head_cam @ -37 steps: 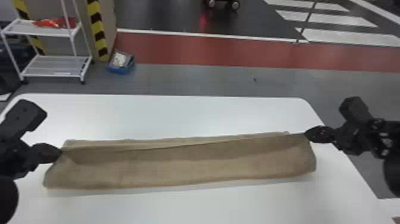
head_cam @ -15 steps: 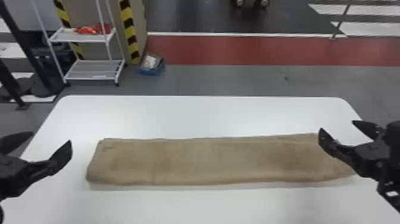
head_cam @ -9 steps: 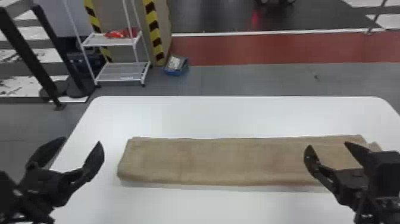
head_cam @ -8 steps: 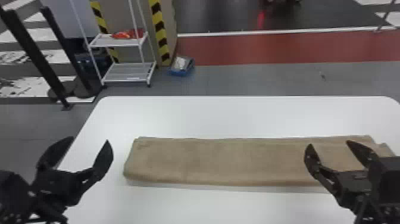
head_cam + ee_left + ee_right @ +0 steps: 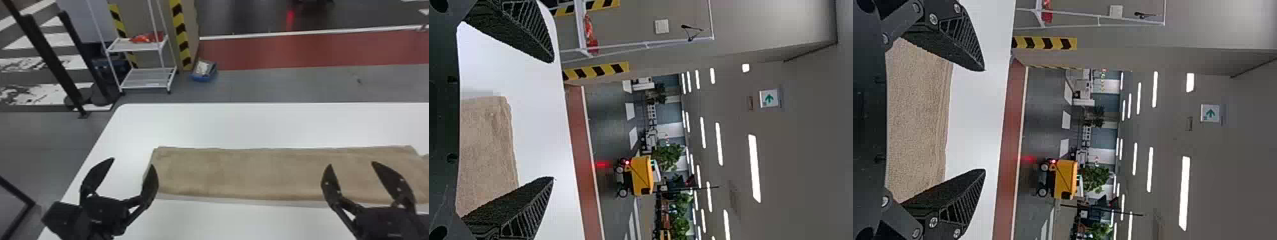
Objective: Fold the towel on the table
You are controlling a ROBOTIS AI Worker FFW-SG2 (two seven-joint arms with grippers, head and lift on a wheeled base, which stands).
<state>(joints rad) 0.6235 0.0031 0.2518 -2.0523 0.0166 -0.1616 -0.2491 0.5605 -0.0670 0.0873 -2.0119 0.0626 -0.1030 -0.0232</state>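
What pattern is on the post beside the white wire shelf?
Yellow and black diagonal stripes, clearest in the head view.

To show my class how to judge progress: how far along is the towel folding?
Done, it seems: the towel lies flat as a long, narrow strip, so it looks folded lengthwise. In hand: nothing; the left tool and right tool stand open, gripping no cloth. Left, probably: folding across its length, since the strip is far longer than it is wide.
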